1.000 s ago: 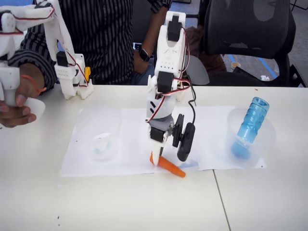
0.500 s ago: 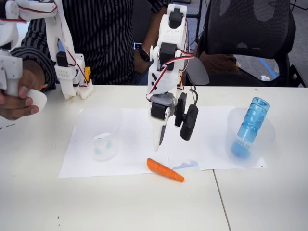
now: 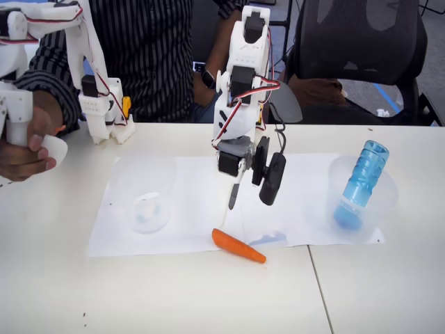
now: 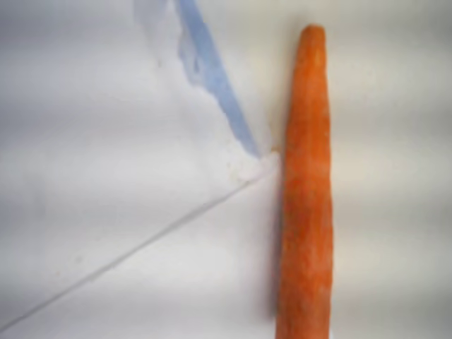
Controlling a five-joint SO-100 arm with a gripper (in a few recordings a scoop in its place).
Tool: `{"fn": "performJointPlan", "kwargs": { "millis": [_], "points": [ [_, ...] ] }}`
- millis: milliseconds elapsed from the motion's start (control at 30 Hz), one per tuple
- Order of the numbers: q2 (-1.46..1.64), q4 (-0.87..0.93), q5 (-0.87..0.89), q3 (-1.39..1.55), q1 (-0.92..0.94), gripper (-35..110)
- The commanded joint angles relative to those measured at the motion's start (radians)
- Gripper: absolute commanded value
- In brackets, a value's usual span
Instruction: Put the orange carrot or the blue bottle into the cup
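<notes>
Right now your jaws (image 3: 249,197) hang above the worktop (image 3: 208,292) with nothing between them: the pale fixed finger points down and the black moving finger stands off to its right in the fixed view, so they are spread well apart. The small tapered bright orange carrot (image 3: 238,245) lies flat just below and slightly toward the camera from the fingertips, at the front edge of the white paper sheet (image 3: 195,202). Its long axis runs from upper left to lower right in the fixed view, thick end left, thin end right. In the wrist view the carrot (image 4: 306,183) runs straight up the picture, right of centre, so the jaws likely need shifting toward it before closing across its width. The clear frosted plastic cup (image 3: 148,195) with a pale-blue smudge at its base stands on the paper to the left, well apart from the carrot. The translucent light-blue ribbed bottle (image 3: 361,182) already leans inside a second clear tumbler (image 3: 386,198) at the right.
</notes>
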Motion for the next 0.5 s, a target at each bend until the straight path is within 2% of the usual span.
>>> {"fn": "performJointPlan", "kwargs": {
  "millis": [0,467],
  "points": [
    [0.149,-0.011,0.012,-0.025,0.012,45],
    [-0.121,-0.025,0.011,-0.169,0.02,45]
  ]
}}
